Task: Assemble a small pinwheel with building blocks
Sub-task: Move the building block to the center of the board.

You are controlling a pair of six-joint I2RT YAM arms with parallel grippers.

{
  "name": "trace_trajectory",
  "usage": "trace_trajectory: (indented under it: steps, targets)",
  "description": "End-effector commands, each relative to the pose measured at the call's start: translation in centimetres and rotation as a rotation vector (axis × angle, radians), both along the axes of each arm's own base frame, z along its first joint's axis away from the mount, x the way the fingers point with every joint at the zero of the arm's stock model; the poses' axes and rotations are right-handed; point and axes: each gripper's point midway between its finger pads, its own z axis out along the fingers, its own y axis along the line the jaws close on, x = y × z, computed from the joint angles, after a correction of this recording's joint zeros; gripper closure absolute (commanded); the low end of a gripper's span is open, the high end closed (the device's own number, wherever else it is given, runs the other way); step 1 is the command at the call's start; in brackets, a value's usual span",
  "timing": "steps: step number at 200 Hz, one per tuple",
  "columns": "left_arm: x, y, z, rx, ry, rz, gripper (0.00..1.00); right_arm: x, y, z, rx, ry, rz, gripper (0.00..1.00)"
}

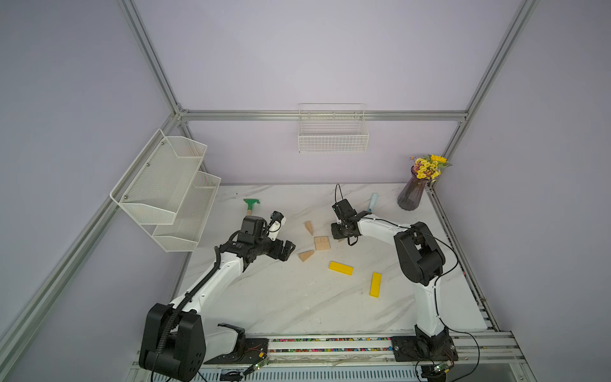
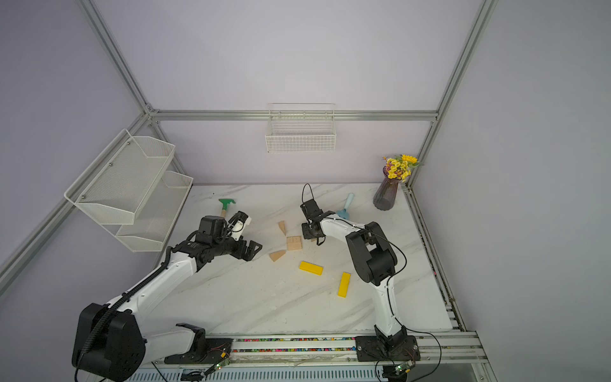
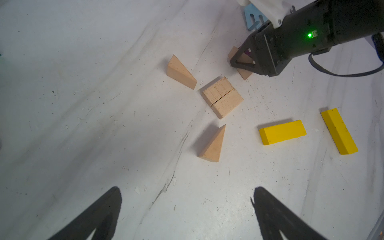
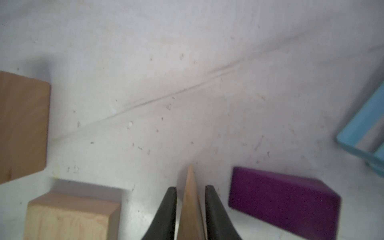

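Building blocks lie loose around the middle of the desk (image 1: 281,297); no pinwheel is formed yet. The two wood rectangular blocks (image 1: 322,243) (image 3: 222,97) lie side by side, long faces touching, and make a square. The far wood wedge (image 1: 309,227) (image 3: 180,72) lies just beyond that square toward the far edge, close to it but apart. The near wood wedge (image 1: 306,255) (image 3: 213,145) lies just off the square's near-left corner, also apart.

The two yellow bars lie flat toward the near-right of the square, apart from each other. One yellow bar (image 1: 341,268) (image 3: 282,132) is closer to the square. The other yellow bar (image 1: 376,284) (image 3: 338,132) is further right.

The right gripper (image 1: 344,237) (image 4: 190,188) points down at the desk just right of the square. Its fingers (image 4: 168,212) stand close on either side of the third wood wedge (image 4: 192,209) (image 3: 244,69), whose thin edge rises between them. I cannot tell whether they actually press on it. The purple wedge (image 4: 282,199) lies flat just beside that gripper, mostly hidden under it in both top views.

The left gripper (image 1: 287,250) (image 3: 187,191) is left of the near wood wedge, fingers (image 3: 99,212) wide apart, nothing between them.

The green rake (image 1: 251,205) lies toward the far-left. The light blue fork (image 1: 373,201) (image 4: 365,133) lies toward the far-right, behind the right arm. The vase (image 1: 411,195) with flowers stands at the far-right corner.
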Motion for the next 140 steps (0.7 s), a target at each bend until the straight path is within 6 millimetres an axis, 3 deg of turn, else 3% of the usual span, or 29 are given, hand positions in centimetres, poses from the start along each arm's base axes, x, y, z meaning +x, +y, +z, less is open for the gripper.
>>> trace_trajectory:
  steps: [1,31,45,62,83,102,104,140]
  targets:
    - [0.7,-0.5,0.7,-0.006,-0.038,-0.013,0.00,1.8,1.1,-0.2,-0.051,-0.030,0.082,0.85]
    - [1.2,-0.8,1.0,0.014,-0.050,-0.035,0.00,3.4,2.6,-0.3,-0.046,-0.062,0.162,0.81]
    - [1.6,-0.9,1.2,0.032,-0.059,-0.049,0.00,4.0,2.4,-0.1,-0.030,-0.070,0.160,0.68]
    - [2.3,-1.4,1.6,0.045,-0.068,-0.065,0.00,4.8,1.6,1.0,0.014,-0.085,0.131,0.38]
    - [3.2,-2.2,2.1,0.061,-0.076,-0.087,0.00,5.5,0.4,3.9,0.033,-0.145,0.094,0.22]
    - [3.9,-3.0,2.9,0.063,-0.093,-0.097,0.00,5.3,-0.1,6.0,0.021,-0.184,0.090,0.19]
    - [4.1,-3.1,2.1,0.068,-0.072,-0.099,0.00,5.2,-0.2,6.1,0.019,-0.184,0.091,0.19]
    - [5.4,-4.5,2.0,0.078,-0.071,-0.117,0.00,3.5,-1.5,6.1,-0.031,-0.152,0.100,0.19]
